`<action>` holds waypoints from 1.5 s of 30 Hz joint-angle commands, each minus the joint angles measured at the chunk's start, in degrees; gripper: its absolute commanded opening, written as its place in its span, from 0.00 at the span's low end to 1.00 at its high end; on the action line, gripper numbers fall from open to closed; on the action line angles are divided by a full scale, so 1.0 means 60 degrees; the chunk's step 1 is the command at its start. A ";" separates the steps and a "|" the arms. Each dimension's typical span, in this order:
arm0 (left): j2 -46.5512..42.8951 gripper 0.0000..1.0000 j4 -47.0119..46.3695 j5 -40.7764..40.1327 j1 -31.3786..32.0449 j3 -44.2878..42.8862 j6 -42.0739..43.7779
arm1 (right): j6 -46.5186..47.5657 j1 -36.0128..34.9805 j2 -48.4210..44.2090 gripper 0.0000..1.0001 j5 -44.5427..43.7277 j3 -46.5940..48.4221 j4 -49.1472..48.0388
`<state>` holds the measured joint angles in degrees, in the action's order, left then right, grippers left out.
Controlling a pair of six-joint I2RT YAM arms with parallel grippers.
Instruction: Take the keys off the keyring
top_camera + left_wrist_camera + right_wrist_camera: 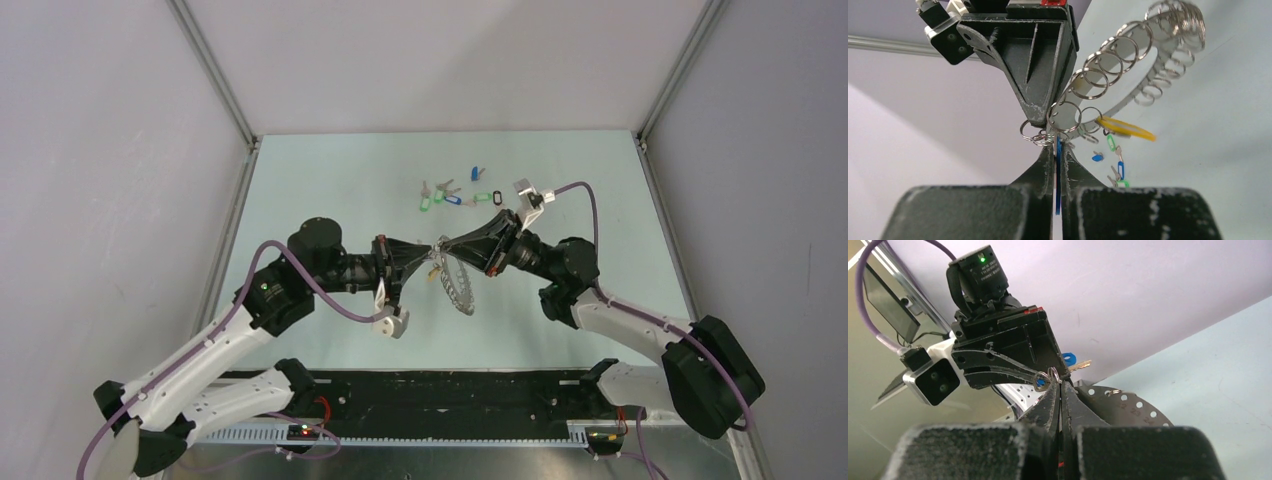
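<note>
Grippers tip-to-tip over mid-table, keyring hanging at the meeting point.
We see the left gripper [1057,146] fingers pinched on one blue tag [1058,172]. The right gripper [1060,386] fingers are pressed together at the keyring [457,283] rim, and we cannot tell what they pinch. The keyring hangs on edge above the table [330,180], long axis running from the fingertips toward near-right. Roughly six loose keys [450,195] lie further back, close together.

Brushed flat silver metal hoop [1128,410], glossy small wire rings [1182,15], smooth blue plastic key tag [1068,359]; the black plastic left claw [1056,146] and right claw [1060,386] are matt, scuffed.
</note>
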<state>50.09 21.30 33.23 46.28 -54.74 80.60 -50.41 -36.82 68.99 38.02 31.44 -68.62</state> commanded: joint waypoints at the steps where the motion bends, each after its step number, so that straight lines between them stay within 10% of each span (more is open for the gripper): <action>1: 0.0132 0.00 0.0049 0.0073 0.0001 0.0097 0.0025 | -0.0665 -0.0137 -0.0187 0.00 -0.0602 0.0180 -0.1849; 29: 0.0786 0.00 -0.0421 -0.2274 0.0111 0.0003 -0.1249 | 0.0905 0.0313 -0.1759 0.00 -0.0290 0.0242 0.2281; 37: 0.2455 0.02 -0.2048 -0.2937 -0.0468 -0.0150 -0.5111 | 0.4157 0.0532 -0.4023 0.00 -0.4239 0.0249 0.7440; 45: 0.5953 0.02 -0.4555 -0.5994 -0.1409 -0.1931 -1.3245 | 0.6096 0.0706 -0.5240 0.00 -0.7878 0.0428 0.9998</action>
<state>77.25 3.84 8.40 41.74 -57.32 32.45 -22.06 -33.08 39.48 5.63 31.20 -16.34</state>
